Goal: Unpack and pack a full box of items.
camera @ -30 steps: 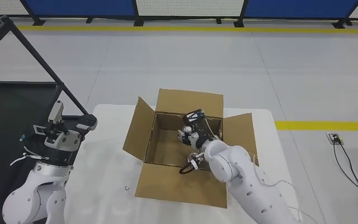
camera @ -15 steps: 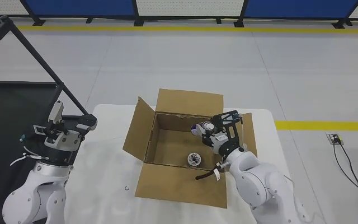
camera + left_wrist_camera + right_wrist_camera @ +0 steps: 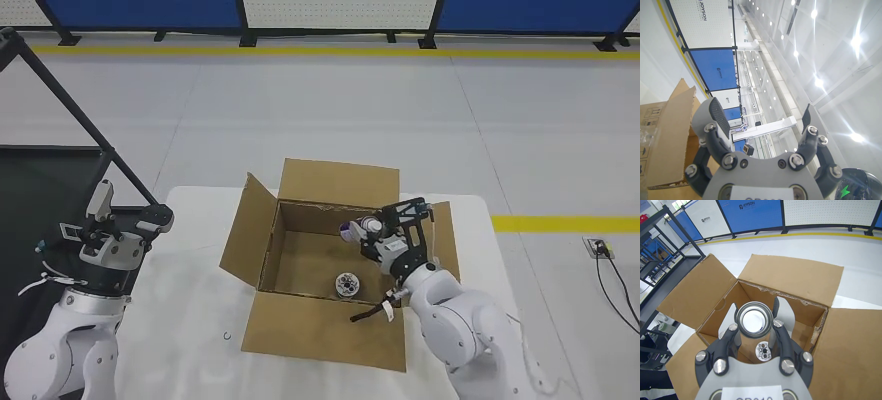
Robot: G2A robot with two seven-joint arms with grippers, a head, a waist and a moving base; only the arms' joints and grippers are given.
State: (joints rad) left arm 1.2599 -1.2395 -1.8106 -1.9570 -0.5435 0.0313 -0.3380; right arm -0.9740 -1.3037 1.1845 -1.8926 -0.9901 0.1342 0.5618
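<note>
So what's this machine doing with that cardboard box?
The robot's right claw is shut on a metal-ended can, holding it above the open cardboard box. One small round metal part lies on the box floor. The left claw is open and empty, off to the side of the box.

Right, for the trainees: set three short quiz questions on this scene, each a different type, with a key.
1. True or false: the left end effector is shut on a part.
2. What lies on the floor of the cardboard box? A) a glove B) a round metal part C) scissors
3. Fill in: the right end effector is shut on a ___.
Key: 1 false; 2 B; 3 can
</note>
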